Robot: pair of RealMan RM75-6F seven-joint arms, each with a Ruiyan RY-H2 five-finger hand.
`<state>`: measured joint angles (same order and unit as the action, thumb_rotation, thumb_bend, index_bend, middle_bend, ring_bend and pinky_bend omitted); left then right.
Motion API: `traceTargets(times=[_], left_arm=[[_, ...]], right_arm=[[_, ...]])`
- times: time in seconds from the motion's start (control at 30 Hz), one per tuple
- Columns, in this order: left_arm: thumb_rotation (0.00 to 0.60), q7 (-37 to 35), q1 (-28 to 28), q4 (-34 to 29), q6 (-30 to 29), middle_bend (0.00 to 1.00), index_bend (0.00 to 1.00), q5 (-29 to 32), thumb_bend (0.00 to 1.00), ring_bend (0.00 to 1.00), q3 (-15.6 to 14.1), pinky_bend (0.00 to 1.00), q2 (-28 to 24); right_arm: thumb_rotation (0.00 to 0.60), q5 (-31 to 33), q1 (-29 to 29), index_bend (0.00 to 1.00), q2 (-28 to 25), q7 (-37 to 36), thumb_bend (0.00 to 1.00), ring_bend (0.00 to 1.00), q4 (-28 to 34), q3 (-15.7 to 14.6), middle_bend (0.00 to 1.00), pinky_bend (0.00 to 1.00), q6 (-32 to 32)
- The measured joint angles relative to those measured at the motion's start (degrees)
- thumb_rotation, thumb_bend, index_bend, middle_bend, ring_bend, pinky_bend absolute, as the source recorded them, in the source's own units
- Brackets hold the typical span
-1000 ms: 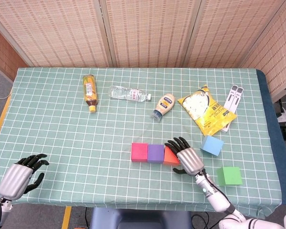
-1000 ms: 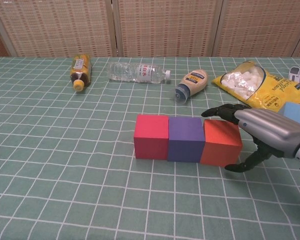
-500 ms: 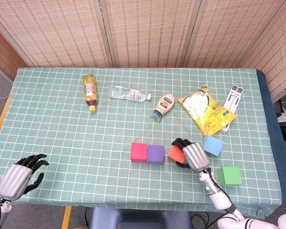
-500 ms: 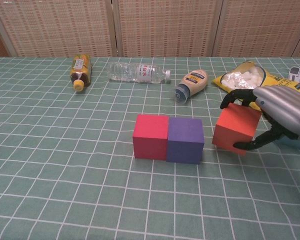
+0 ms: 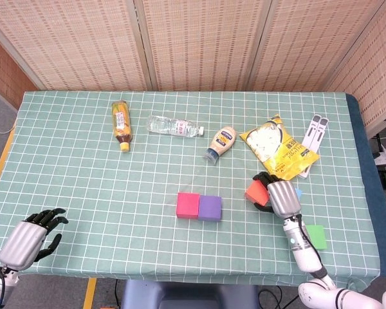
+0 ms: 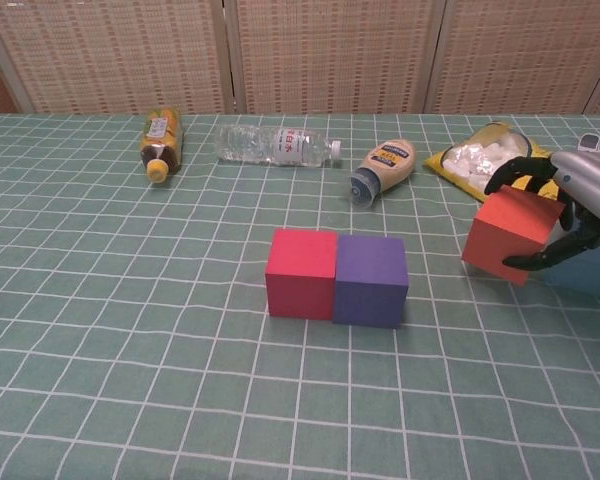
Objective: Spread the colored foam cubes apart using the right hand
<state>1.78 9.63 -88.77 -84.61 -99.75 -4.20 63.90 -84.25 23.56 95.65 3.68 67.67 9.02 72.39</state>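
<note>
My right hand (image 5: 283, 196) (image 6: 585, 205) grips an orange-red foam cube (image 5: 255, 192) (image 6: 510, 234), lifted off the cloth to the right of the other cubes. A pink cube (image 5: 188, 205) (image 6: 300, 272) and a purple cube (image 5: 210, 208) (image 6: 371, 280) stand side by side, touching, at the table's middle. A blue cube (image 5: 298, 192) (image 6: 582, 274) is mostly hidden behind the right hand. A green cube (image 5: 316, 236) lies near the front right. My left hand (image 5: 29, 238) hangs at the front left edge, fingers apart, holding nothing.
A yellow tea bottle (image 5: 121, 121), a clear water bottle (image 5: 173, 126), a mayonnaise bottle (image 5: 221, 141), a yellow snack bag (image 5: 278, 147) and a white pack (image 5: 313, 135) lie across the far half of the green checked tablecloth (image 5: 83, 180).
The right hand closed on the orange-red cube, pulled it away from the purple cube, and carried it up and to the right. The pink and purple cubes stayed put.
</note>
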Motion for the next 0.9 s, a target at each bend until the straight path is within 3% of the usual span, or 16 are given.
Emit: traceTargets(times=[0.13, 0.23, 0.5, 0.67, 0.9], left_arm=[[0.6, -0.3, -0.1, 0.1, -0.2, 0.25, 0.39, 0.1, 0.47, 0.29, 0.1, 0.45, -0.1], [0.6, -0.7, -0.1, 0.1, -0.5, 0.25, 0.38, 0.0, 0.47, 0.29, 0.1, 0.45, -0.2], [0.6, -0.2, 0.0, 0.1, 0.1, 0.25, 0.39, -0.1, 0.47, 0.29, -0.1, 0.45, 0.0], [0.6, 0.0, 0.1, 0.0, 0.2, 0.25, 0.38, -0.1, 0.47, 0.29, -0.1, 0.45, 0.0], [0.6, -0.9, -0.1, 0.1, -0.3, 0.25, 0.38, 0.1, 0.47, 0.29, 0.0, 0.45, -0.2]], right_arm=[[0.6, -1.3, 0.4, 0.03, -0.4, -4.6, 0.09, 0.0, -0.4, -1.0, 0.04, 0.1, -0.6], [0.6, -4.4, 0.5, 0.0, -0.6, -7.3, 0.08, 0.0, -0.3, -2.4, 0.02, 0.06, 1.3], [0.6, -12.1, 0.3, 0.0, -2.8, -10.4, 0.08, 0.0, 5.3, -6.9, 0.02, 0.03, 6.7], [0.6, -12.7, 1.4, 0.0, -5.2, -10.2, 0.08, 0.0, 11.8, -8.3, 0.02, 0.03, 3.5], [0.6, -9.1, 4.1, 0.01, -5.0, -8.7, 0.08, 0.0, 14.3, -7.5, 0.02, 0.03, -4.0]])
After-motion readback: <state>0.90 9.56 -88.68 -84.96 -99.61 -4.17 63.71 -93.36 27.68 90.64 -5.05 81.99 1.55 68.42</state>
